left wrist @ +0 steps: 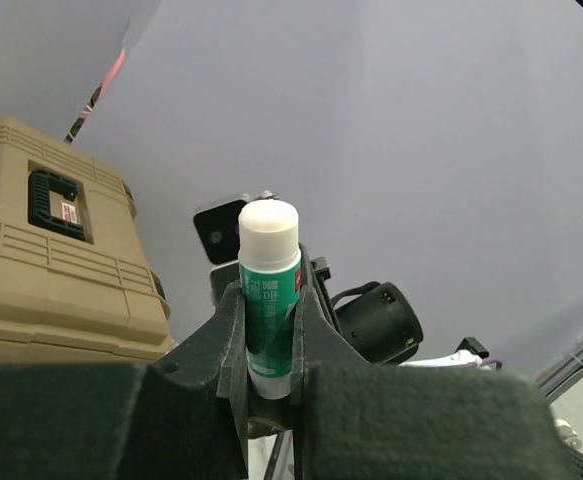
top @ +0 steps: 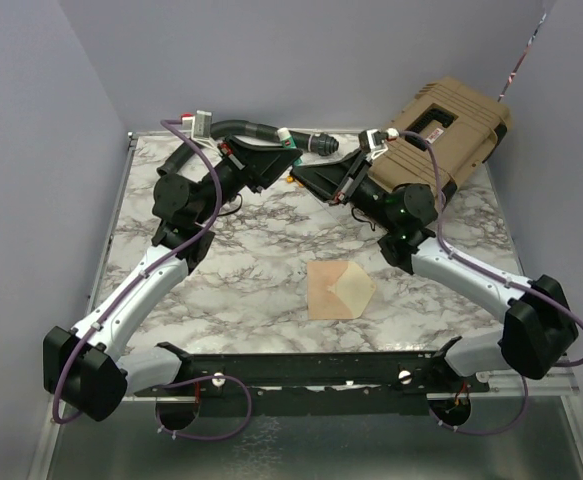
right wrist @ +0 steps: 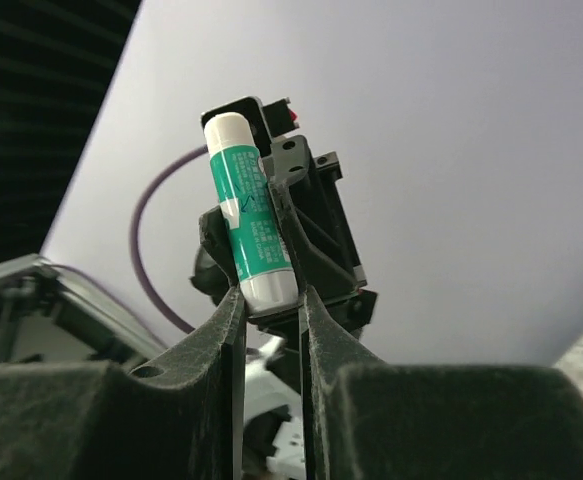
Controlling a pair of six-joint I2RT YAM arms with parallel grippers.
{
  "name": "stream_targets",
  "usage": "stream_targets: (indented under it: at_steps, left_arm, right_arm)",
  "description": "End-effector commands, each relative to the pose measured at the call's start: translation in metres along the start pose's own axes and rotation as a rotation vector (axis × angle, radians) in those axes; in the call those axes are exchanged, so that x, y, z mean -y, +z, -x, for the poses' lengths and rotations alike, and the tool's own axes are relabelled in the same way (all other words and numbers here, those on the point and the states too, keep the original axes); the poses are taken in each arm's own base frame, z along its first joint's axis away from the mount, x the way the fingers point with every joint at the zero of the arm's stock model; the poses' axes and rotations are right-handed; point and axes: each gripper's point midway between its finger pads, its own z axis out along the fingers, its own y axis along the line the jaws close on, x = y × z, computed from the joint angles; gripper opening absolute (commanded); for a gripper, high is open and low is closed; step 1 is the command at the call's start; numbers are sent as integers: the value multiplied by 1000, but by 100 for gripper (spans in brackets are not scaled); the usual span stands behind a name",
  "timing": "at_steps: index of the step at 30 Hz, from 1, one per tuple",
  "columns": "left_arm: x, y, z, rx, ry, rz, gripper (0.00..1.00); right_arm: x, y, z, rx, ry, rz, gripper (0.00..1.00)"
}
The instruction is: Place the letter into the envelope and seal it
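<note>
The peach envelope point(top: 325, 291) lies flat on the marble table point(top: 241, 280) near the front, its pale cream flap point(top: 357, 288) open and pointing right. The letter is hidden; nothing apart from the cream flap shows. Both grippers meet raised at the back of the table around a green-and-white glue stick point(top: 288, 141) point(left wrist: 269, 262) point(right wrist: 247, 210). My left gripper point(top: 286, 162) point(left wrist: 269, 305) is shut on the stick's green body. My right gripper point(top: 299, 176) point(right wrist: 271, 297) has its fingertips pressed on either side of the stick's lower white end.
A large tan hard case point(top: 441, 135) point(left wrist: 41, 270) stands at the back right corner, just behind the right arm. Grey walls close in the table at the back and left. Purple cables loop along both arms.
</note>
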Motion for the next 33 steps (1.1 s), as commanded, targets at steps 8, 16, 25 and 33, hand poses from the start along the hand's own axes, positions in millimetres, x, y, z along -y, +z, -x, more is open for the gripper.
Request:
stream_targets:
  at_steps: [8,16,25,33]
  left_arm:
    - [18,-3,35,125,61,-49,0]
    - [5,-3,36,144,28,13,0]
    - [-6,-1,39,150,8,78,0]
    - [-10,-2,38,150,0,96,0]
  right_arm:
    - [-50,-6,25,48,135,289,19]
    - [-10,1,34,19,-470,-78,71]
    - [-1,9,44,-34,-1297,-179,70]
    - [-7,28,32,-27,-1703,-168,59]
